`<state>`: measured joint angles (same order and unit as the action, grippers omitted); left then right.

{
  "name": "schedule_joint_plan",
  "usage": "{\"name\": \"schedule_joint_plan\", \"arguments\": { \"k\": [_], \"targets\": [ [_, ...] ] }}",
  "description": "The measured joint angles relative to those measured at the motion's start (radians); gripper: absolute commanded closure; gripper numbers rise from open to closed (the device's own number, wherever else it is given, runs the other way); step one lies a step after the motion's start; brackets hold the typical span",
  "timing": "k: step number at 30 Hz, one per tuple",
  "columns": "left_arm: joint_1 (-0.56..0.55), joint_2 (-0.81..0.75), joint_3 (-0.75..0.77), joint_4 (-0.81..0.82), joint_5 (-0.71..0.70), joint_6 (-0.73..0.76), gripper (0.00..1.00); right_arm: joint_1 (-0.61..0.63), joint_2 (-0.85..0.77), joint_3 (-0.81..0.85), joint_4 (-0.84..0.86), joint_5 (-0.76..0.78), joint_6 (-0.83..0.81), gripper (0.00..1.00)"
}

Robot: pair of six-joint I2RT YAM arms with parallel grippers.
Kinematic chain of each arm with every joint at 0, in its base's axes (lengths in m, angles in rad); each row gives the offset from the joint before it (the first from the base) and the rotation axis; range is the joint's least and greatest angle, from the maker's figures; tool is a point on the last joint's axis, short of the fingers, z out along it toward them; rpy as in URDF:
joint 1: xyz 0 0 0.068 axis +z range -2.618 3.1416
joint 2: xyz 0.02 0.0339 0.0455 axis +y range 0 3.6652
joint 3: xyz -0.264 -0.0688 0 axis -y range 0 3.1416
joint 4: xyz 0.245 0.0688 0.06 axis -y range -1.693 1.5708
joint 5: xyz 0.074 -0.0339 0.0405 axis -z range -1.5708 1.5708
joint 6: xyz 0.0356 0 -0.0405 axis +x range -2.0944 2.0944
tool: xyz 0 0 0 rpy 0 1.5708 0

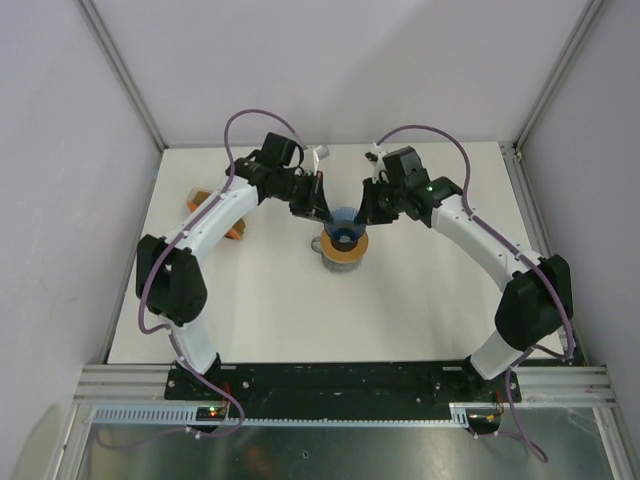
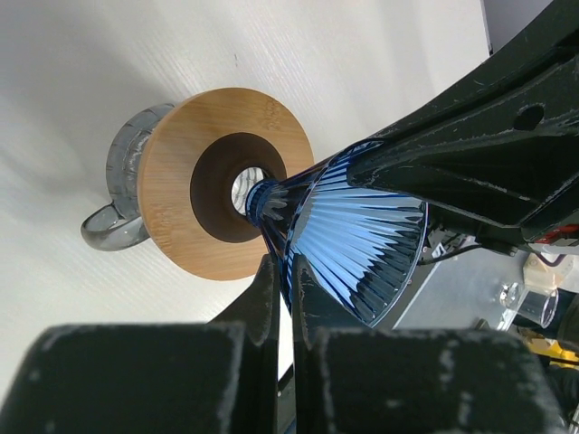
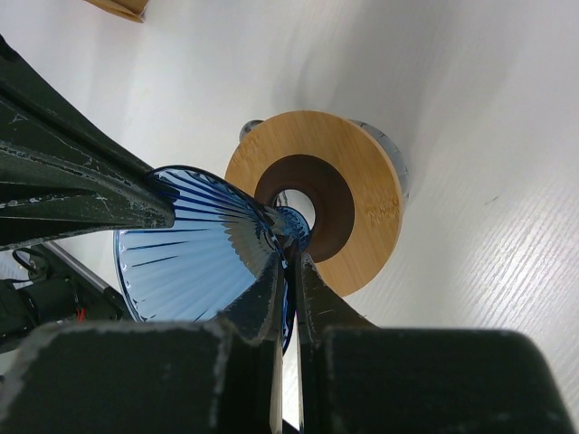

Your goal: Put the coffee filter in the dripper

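Seating step: left jaws and right jaws pinch the dripper (image 1: 343,228), ring (image 1: 350,254) at its 6 o'clock; I'd level it next.

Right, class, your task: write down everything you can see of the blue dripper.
The dripper is a translucent blue cone, glassy-looking, ribbed from wide rim to narrow neck. No filter shows in it. The left end effector and right end effector pinch its wall from opposite sides. Its neck points at the hole in the wooden ring on the grey mug; contact there is unclear.
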<state>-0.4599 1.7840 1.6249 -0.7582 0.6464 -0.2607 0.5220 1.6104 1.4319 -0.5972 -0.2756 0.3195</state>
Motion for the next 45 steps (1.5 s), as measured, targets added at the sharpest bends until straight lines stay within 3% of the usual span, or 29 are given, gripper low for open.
{"name": "schedule_joint_plan", "arguments": {
  "k": [45],
  "targets": [
    [0.006, 0.014, 0.042, -0.015, -0.037, 0.018, 1.0, -0.005, 0.053, 0.083, -0.041, 0.001, -0.033, 1.0]
  ]
}}
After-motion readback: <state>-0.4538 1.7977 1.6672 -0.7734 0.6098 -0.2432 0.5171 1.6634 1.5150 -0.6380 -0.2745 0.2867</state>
